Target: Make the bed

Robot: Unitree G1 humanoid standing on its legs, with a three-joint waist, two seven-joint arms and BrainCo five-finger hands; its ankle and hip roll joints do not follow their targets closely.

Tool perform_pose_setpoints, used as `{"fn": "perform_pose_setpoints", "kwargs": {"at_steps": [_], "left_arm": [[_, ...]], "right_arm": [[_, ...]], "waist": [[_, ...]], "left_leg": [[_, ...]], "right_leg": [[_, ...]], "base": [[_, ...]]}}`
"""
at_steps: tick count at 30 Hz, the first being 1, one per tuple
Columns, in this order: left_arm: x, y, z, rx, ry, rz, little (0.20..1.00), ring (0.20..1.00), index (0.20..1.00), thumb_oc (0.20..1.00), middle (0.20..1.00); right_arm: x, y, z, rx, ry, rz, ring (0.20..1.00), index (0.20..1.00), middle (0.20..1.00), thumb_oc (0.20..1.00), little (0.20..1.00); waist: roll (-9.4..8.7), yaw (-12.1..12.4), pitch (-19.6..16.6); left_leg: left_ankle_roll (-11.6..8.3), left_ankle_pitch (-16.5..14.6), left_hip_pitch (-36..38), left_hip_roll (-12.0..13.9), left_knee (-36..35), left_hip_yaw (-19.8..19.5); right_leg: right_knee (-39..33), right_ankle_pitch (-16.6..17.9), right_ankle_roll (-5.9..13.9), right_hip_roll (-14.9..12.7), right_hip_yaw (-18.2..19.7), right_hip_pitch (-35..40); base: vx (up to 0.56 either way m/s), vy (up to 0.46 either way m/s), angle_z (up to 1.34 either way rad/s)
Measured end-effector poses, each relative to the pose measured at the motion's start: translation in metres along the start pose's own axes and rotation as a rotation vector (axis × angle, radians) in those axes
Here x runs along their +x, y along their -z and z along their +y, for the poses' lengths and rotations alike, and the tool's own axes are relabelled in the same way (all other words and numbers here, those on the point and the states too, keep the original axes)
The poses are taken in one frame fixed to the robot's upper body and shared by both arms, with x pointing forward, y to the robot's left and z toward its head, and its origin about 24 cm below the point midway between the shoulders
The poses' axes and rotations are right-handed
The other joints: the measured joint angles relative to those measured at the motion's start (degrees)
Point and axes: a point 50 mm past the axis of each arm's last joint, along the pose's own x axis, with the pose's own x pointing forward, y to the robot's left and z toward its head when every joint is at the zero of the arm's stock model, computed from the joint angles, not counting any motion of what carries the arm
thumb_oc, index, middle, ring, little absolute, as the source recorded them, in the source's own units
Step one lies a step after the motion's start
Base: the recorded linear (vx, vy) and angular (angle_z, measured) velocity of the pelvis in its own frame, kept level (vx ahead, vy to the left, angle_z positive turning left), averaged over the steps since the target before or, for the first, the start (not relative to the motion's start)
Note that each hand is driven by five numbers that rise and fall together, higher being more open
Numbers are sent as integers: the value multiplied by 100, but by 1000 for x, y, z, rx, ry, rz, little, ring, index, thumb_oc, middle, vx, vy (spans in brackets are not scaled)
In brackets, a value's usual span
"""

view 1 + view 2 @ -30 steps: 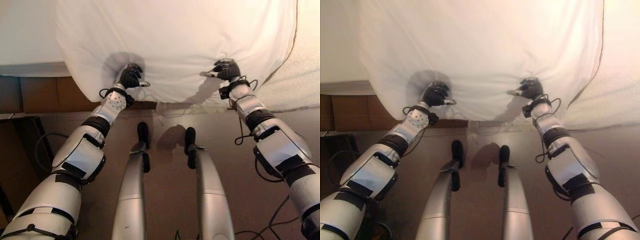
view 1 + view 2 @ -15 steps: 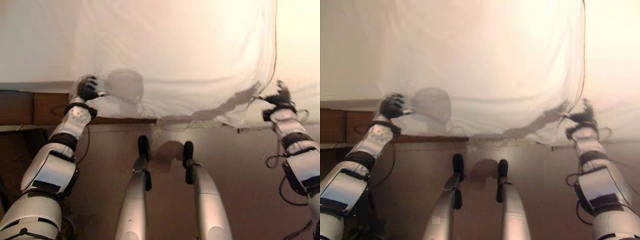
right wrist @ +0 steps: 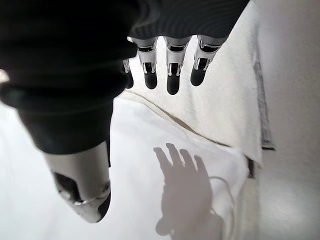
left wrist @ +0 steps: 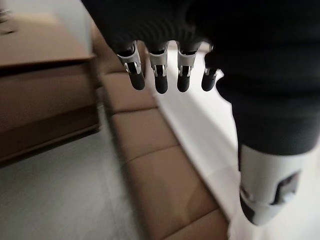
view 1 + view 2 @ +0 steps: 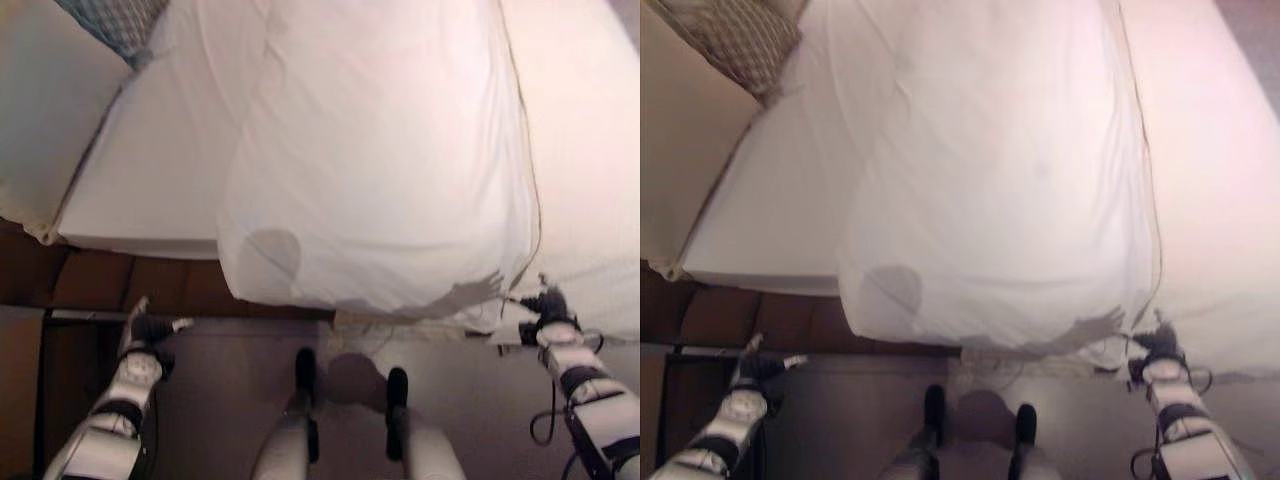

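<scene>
A white cover (image 5: 380,170) lies spread along the bed, and its near edge hangs over the foot of the mattress (image 5: 150,180). My left hand (image 5: 150,328) is low at the left, in front of the brown bed base (image 5: 150,285), off the cover. Its fingers (image 4: 161,75) are straight and hold nothing. My right hand (image 5: 548,304) is at the cover's near right corner. Its fingers (image 3: 172,70) are straight above the white cloth (image 3: 165,165), with nothing in them.
A patterned pillow (image 5: 115,20) lies at the bed's far left, with a beige cushion (image 5: 40,120) beside it. A textured white blanket (image 5: 590,150) with a dark seam lies right of the cover. Brown wooden furniture (image 4: 45,100) stands on the floor left of the bed base.
Both hands have let go of the cover's near edge and moved outward and up. The cover now lies on the bed. The camera has shifted, showing more of the bed.
</scene>
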Motion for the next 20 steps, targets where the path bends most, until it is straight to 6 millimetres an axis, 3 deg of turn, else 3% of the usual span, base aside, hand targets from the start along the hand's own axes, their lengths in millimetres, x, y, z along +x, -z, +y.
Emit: {"fn": "perform_pose_setpoints", "kwargs": {"at_steps": [3, 9, 12, 14, 17, 20], "left_arm": [[-23, 26, -42, 21, 145, 70, 1000, 1000, 1000, 1000, 1000], [-41, 48, -62, 8, 236, 140, 1000, 1000, 1000, 1000, 1000], [-62, 61, -89, -6, 345, 200, 1000, 1000, 1000, 1000, 1000], [-72, 62, -106, 2, 422, 206, 1000, 1000, 1000, 1000, 1000], [-86, 69, -122, 22, 509, 241, 1000, 1000, 1000, 1000, 1000], [-91, 64, -132, 65, 584, 213, 1000, 1000, 1000, 1000, 1000]], "right_arm": [[-16, 37, 23, 6, -69, 100, 1000, 1000, 1000, 1000, 1000], [-36, 72, 39, 46, -113, 197, 1000, 1000, 1000, 1000, 1000], [-60, 105, 60, 34, -186, 310, 1000, 1000, 1000, 1000, 1000], [-71, 115, 71, 16, -241, 338, 1000, 1000, 1000, 1000, 1000], [-85, 128, 84, -12, -315, 384, 1000, 1000, 1000, 1000, 1000], [-98, 139, 94, -77, -389, 407, 1000, 1000, 1000, 1000, 1000]], "waist": [[-57, -17, -265], [-129, -28, -577], [-146, -38, -925], [-121, -78, -1035], [-109, -159, -1222], [-90, -168, -1328]], "left_leg": [[0, -42, 349, -27, -100, -4], [-35, -138, 630, 15, -103, 2], [-49, -211, 898, -2, -103, 9], [-51, -238, 955, 18, -105, 13], [-62, -294, 1097, 13, -104, 25], [-38, -324, 1159, 16, -105, 23]], "right_leg": [[-368, 45, 58, 16, 10, 479], [-690, 174, 25, 82, 11, 908], [-903, 182, 19, 91, 14, 1261], [-944, 180, 14, 84, 14, 1341], [-995, 167, -4, 100, 20, 1478], [-1010, 173, -24, 107, 28, 1561]], "base": [[81, 13, 5], [96, 12, -2], [46, 12, -2], [73, 15, 0], [31, 14, -3], [13, 10, -2]]}}
